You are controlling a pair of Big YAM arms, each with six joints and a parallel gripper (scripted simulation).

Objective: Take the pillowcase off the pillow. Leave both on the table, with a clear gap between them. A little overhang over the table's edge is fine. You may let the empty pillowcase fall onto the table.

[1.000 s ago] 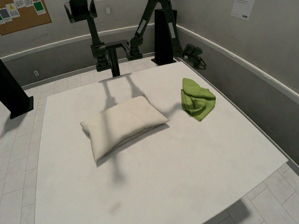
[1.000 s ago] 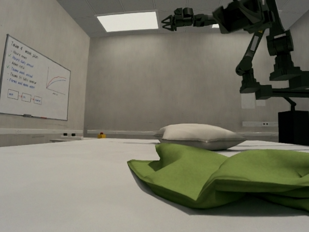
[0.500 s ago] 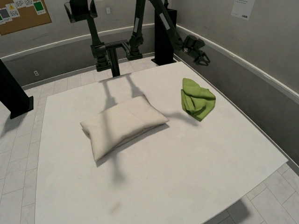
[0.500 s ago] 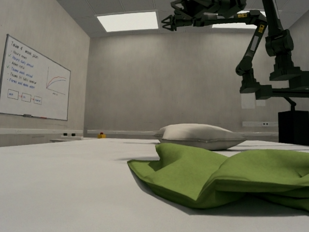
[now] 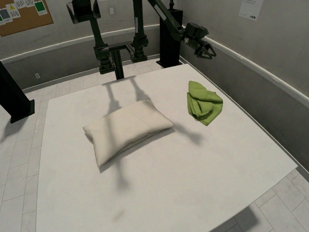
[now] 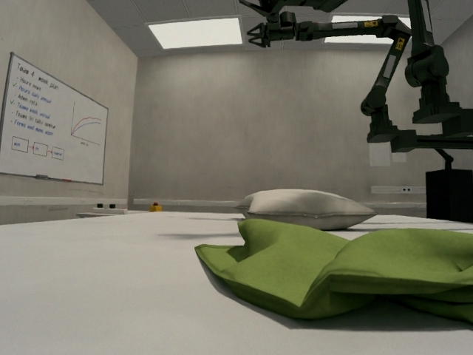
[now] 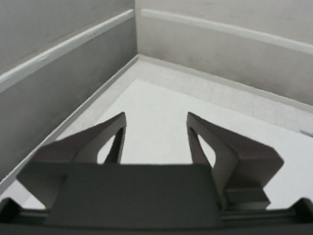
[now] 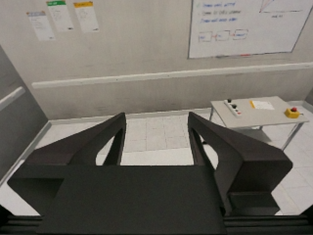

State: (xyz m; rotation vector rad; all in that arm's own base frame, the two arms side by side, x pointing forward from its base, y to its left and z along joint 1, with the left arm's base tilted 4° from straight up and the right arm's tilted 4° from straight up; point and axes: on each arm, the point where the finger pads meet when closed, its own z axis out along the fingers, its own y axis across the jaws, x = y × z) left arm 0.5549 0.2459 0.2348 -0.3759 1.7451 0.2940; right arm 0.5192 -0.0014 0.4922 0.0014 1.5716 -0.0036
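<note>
Green, crumpled cloth pillowcase [image 5: 203, 103] [image 6: 290, 267] and pale cream, puffy cloth pillow [image 5: 129, 124] [image 6: 301, 202] both lie on the big white table [image 5: 162, 180] [image 6: 95, 275] [image 7: 152, 100] [image 8: 156, 158]. From the top, we see a clear gap between them, and the pillowcase is off the pillow. The pillowcase sits near the table's edge by the wall. We see the dark left gripper [image 5: 213, 56] [image 7: 156, 117] up past that edge, with its fingers apart and nothing in them. The dark right gripper [image 5: 84, 12] [image 6: 249, 37] [image 8: 156, 117] is at the top of this view, but we cannot tell from here how its fingers stand.

From the outside view, we see the pillowcase close up, all folds, with the pillow behind it. The right gripper hangs high over the table, its fingers apart.

In the left wrist view, the left gripper's fingers stand apart, with white table and walls past them.

In the right wrist view, the right gripper's fingers are apart too, holding nothing. We see a small grey side table [image 8: 254, 115] past them.
</note>
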